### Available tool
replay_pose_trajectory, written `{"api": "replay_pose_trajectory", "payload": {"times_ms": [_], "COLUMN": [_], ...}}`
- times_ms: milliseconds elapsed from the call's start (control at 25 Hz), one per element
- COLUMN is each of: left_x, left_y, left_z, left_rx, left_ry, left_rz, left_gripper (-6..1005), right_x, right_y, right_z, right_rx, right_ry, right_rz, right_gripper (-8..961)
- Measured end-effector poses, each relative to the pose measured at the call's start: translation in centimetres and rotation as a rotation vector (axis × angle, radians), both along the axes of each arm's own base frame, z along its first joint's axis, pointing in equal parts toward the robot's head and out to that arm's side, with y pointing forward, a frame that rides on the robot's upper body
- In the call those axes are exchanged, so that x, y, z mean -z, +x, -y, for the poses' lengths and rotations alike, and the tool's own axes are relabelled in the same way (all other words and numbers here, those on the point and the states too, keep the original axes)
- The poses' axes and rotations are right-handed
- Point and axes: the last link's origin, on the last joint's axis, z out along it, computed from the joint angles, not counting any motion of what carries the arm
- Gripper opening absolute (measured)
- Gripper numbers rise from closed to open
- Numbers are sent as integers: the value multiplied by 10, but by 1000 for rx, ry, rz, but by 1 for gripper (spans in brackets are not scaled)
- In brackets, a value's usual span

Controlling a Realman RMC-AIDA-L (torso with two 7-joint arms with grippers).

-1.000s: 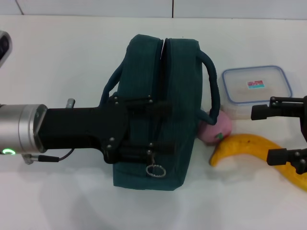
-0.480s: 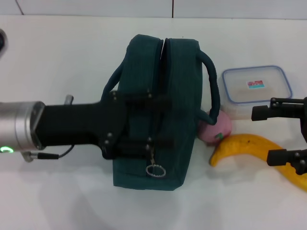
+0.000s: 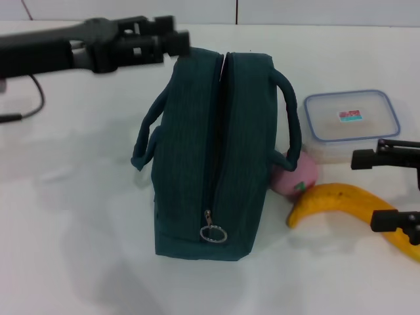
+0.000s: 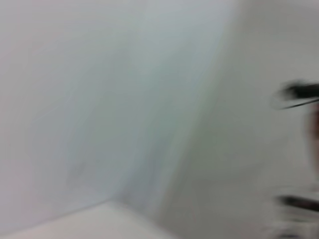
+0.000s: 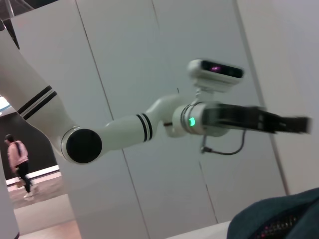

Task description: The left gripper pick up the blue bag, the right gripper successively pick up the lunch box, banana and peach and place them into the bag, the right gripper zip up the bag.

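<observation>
Head view: left end effector (image 3: pixel 172 37) risen off the blue bag (image 3: pixel 213 151) since a second ago, when it lay flat across the bag's top; now raised at the far left corner of the bag, holding nothing, finger spacing impossible to tell. Bag upright on the white bench (image 3: pixel 79 216), zip closed, ring pull (image 3: pixel 214 233) at the near end, both handles slack. Lunch box (image 3: pixel 351 117), peach (image 3: pixel 294 172) and banana (image 3: pixel 357 209) grouped just right of the bag, peach touching it. Right end effector (image 3: pixel 387 190) fingers spread, poised above the banana and the lunch box's near edge, probably staged for the first pick.

Left wrist view: blurred pale wall only; bag not in sight.

Right wrist view: left arm seen side-on, well above the bag's top edge (image 5: pixel 279 219), a height the head view hides.
</observation>
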Motion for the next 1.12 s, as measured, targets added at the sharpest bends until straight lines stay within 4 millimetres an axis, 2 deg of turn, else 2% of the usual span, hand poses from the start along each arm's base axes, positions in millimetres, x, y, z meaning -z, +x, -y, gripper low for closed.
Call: {"api": "replay_pose_trajectory", "payload": {"times_ms": [120,360,560,1120], "left_x": [-4,2,6,16], "left_y": [-1,-2,4,13], "left_z": [-14,-19,-17,-22], "left_rx": [-160,-349,-376,-421], "left_ry": [-56,-189,-262,-326], "left_rz": [-105,-307,-334,-385], "left_gripper": [799,800,800,798], "right_x": [-2,-4,-5,-2], "right_y": [5,14,16,22], "right_z": [4,7,8,11], "right_rx": [13,49,59,74], "right_ry": [12,35,41,54], "right_rz": [0,-3,-6,-5], "right_gripper": [843,838,833,820]}}
